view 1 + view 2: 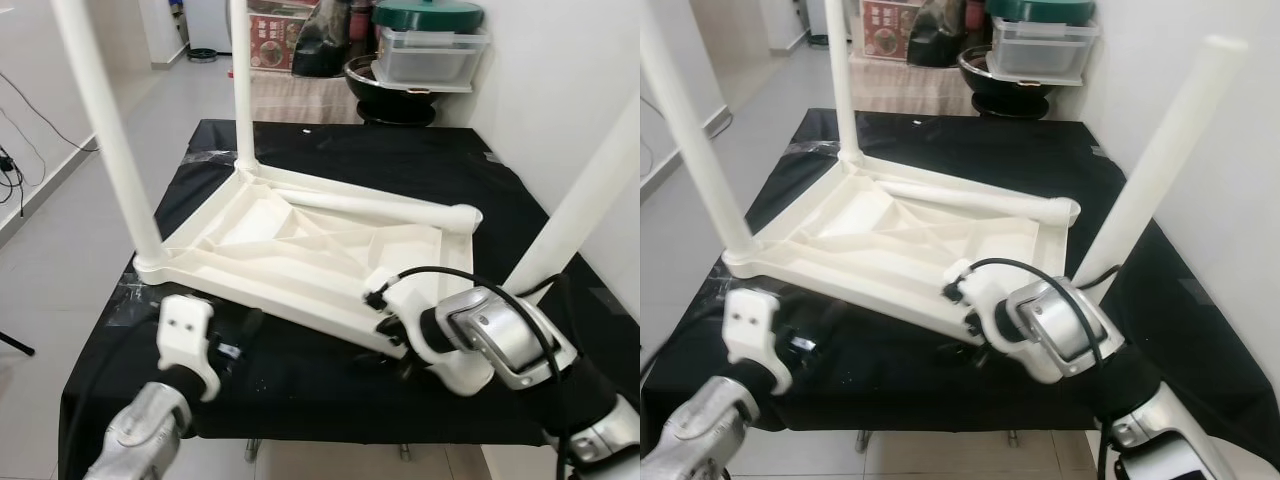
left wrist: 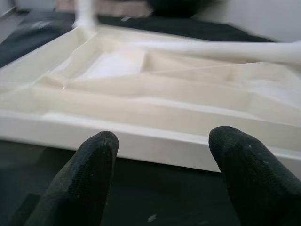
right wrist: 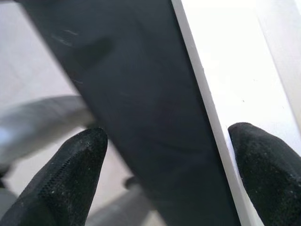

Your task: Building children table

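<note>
The left tool [image 2: 162, 174] has its two black fingers [image 2: 82, 179] spread wide, with nothing between them; they point at the near rim of the white children's table top [image 1: 300, 240] from just in front of it, over the black cloth [image 1: 330, 380]. In the head views that tool sits low at the near left, its white wrist block just short of the rim.

The right tool [image 3: 167, 174] is also spread wide — its fingertips [image 3: 77, 160] stand on either side of a dark slanted band with a white surface beside it. From the head views, the right arm reaches in at the near right corner of the table top, the tool itself partly hidden behind the wrist, so I cannot tell whether it touches the plastic.

The table top lies upside down on the cloth-covered bench [image 1: 560, 250], ribbed underside facing up, its near edge resting on the cloth. Three white legs stand up from the corners: near left [image 1: 110, 140], far left [image 1: 241, 80] and near right [image 1: 1160, 170]. A fourth leg [image 1: 370, 205] lies flat along the far edge.

Beyond the bench, by the wall, stand a clear plastic box [image 1: 425, 55] with a green lid [image 1: 428, 13] over it and a black bowl [image 1: 385, 95] below
</note>
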Robot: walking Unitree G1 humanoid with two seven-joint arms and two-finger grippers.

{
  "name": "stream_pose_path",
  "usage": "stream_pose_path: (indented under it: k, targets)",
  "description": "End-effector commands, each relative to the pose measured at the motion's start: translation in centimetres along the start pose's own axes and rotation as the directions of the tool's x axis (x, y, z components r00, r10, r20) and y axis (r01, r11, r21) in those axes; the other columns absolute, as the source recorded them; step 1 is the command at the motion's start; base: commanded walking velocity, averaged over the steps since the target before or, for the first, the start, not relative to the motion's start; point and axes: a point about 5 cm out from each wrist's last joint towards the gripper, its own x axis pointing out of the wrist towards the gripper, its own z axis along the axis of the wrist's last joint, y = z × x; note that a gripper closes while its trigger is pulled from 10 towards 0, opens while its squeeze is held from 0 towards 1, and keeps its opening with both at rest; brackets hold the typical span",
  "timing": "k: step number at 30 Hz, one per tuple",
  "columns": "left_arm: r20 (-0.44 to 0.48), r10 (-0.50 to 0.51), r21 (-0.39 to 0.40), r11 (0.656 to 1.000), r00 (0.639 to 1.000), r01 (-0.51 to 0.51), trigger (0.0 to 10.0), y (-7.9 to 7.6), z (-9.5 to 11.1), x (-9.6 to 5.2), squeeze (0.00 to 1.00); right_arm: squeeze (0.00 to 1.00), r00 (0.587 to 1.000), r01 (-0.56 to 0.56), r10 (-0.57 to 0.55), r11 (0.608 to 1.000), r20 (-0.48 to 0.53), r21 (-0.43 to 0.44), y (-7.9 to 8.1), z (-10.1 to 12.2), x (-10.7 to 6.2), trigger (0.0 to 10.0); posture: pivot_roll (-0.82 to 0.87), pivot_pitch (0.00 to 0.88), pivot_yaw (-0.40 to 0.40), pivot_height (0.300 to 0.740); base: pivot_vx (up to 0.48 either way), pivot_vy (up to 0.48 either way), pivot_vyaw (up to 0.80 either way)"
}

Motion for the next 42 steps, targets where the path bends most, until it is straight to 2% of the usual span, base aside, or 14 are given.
stream_pose_path:
  k: [1,5,7,10,11,15,21,24,25,27,29,33,37,42]
  targets:
    - [-0.034,0.048,-0.035,0.998,0.998,-0.049,10.0,0.8,-0.6,0.0,0.0,0.0,0.978,-0.208,0.208,0.978,0.011,0.005,3.2,0.3,1.2,10.0,0.02,0.06,-0.103,0.74,0.0,0.0,0.0]
    - [-0.042,0.08,-0.03,0.996,0.996,-0.081,10.0,1.2,-0.6,0.1,0.0,0.0,0.961,-0.27,0.266,0.962,0.077,0.035,4.8,1.3,1.6,10.0,0.02,0.061,-0.103,0.74,0.0,0.0,0.0]
    - [-0.044,0.081,-0.034,0.996,0.996,-0.083,10.0,1.2,-0.6,0.1,0.0,0.0,0.964,-0.215,0.205,0.976,0.172,0.042,4.5,2.4,1.7,10.0,0.02,0.061,-0.104,0.74,0.0,0.0,0.0]
    - [-0.045,0.083,-0.037,0.996,0.996,-0.084,10.0,1.2,-0.7,0.2,0.0,0.0,0.963,-0.194,0.181,0.98,0.2,0.045,4.4,2.7,1.7,10.0,0.02,0.061,-0.104,0.74,0.0,0.0,0.0]
    - [-0.048,0.082,-0.039,0.996,0.995,-0.084,10.0,1.1,-0.7,0.2,0.0,0.0,0.959,-0.128,0.106,0.989,0.264,0.068,3.5,3.5,1.6,10.0,0.02,0.06,-0.103,0.74,0.0,0.0,0.0]
    - [-0.064,0.067,-0.04,0.997,0.996,-0.07,10.0,0.7,-1.0,0.3,0.0,0.0,0.859,0.049,-0.128,0.985,0.496,0.168,1.3,5.5,0.2,10.0,0.01,0.059,-0.1,0.74,0.0,0.0,0.0]
    - [-0.073,0.084,-0.027,0.996,0.994,-0.087,10.0,0.9,-1.1,0.3,0.0,0.0,0.807,0.044,-0.113,0.99,0.58,0.131,2.4,5.1,-0.4,10.0,0.01,0.06,-0.098,0.74,0.0,0.0,0.0]
    - [-0.11,0.172,-0.01,0.985,0.979,-0.174,10.0,2.1,-1.7,-0.2,0.0,0.0,0.815,0.03,-0.076,0.996,0.575,0.089,3.3,3.8,-0.1,10.0,0.01,0.062,-0.095,0.74,0.0,0.0,0.0]
    - [-0.135,0.247,-0.017,0.968,0.959,-0.252,10.0,3.1,-2.1,-0.8,0.0,0.0,0.821,0.063,-0.118,0.991,0.559,0.116,2.9,3.1,0.2,10.0,0.01,0.068,-0.094,0.74,0.0,0.0,0.0]
    - [-0.139,0.259,-0.021,0.964,0.956,-0.265,10.0,3.3,-2.1,-0.9,0.0,0.0,0.82,0.073,-0.131,0.989,0.557,0.125,2.8,3.0,0.3,10.0,0.01,0.068,-0.094,0.74,0.0,0.0,0.0]
    - [-0.151,0.362,-0.059,0.926,0.92,-0.374,10.0,5.3,-2.4,-1.4,0.0,0.0,0.805,0.106,-0.194,0.977,0.561,0.187,1.8,2.6,0.3,10.0,0.01,0.084,-0.092,0.74,0.0,0.0,0.0]
    - [-0.144,0.401,-0.079,0.907,0.905,-0.414,10.0,6.7,-2.1,-1.4,0.0,0.0,0.793,0.105,-0.21,0.972,0.571,0.212,1.7,2.6,0.1,10.0,0.01,0.1,-0.091,0.74,0.0,0.0,0.0]
    - [-0.136,0.454,-0.047,0.885,0.88,-0.464,10.0,9.7,-1.6,-0.1,0.0,0.0,0.776,0.083,-0.214,0.967,0.593,0.239,2.1,2.4,-0.4,10.0,-0.01,0.141,-0.089,0.74,0.0,0.0,0.0]
    - [-0.112,0.48,-0.029,0.874,0.87,-0.486,10.0,11.9,-0.7,1.8,0.0,0.0,0.778,0.073,-0.215,0.964,0.59,0.255,2.5,2.0,-0.7,10.0,-0.03,0.19,-0.085,0.74,0.0,0.0,0.0]
